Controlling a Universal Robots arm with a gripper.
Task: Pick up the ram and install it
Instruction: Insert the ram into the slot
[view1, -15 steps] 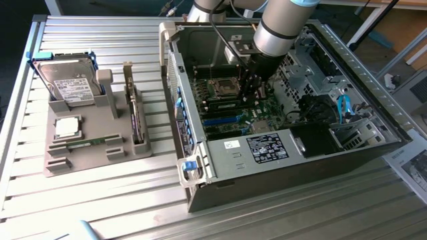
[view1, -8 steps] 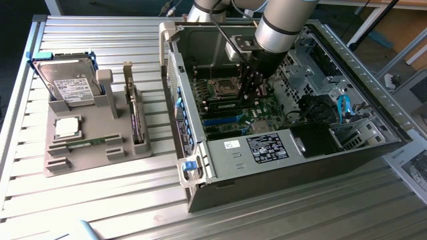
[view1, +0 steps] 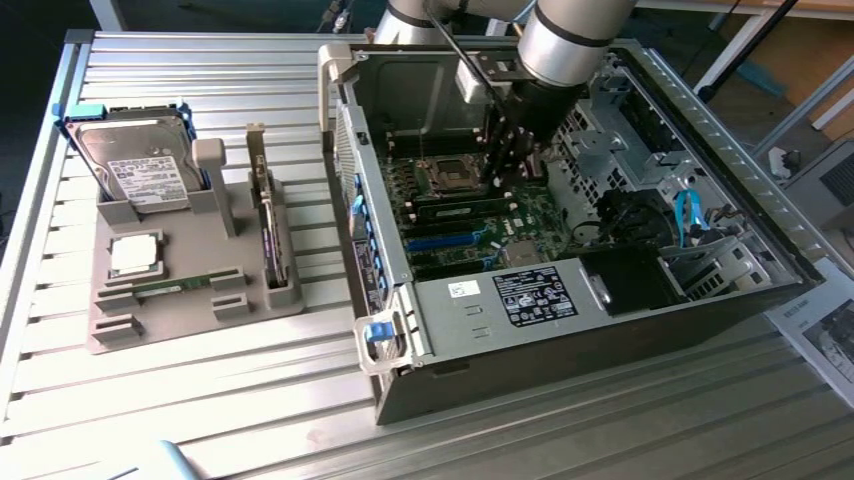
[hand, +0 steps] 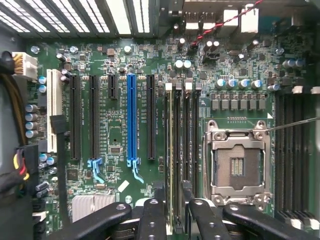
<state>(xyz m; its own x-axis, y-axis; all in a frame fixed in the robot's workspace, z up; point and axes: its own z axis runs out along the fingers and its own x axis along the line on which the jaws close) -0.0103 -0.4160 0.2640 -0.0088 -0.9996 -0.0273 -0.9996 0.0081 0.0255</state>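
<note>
Inside the open case (view1: 561, 350) on the slatted table (view1: 200, 400) (metal), the end effector (hand: 176, 206) hangs spread.

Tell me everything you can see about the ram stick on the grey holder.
The ram is a thin, narrow green circuit-board stick seated lengthwise between raised blocks of the grey holder, next to the square silver processor. Only the holder touches it; the gripper hangs open over the motherboard inside the computer case.
</note>
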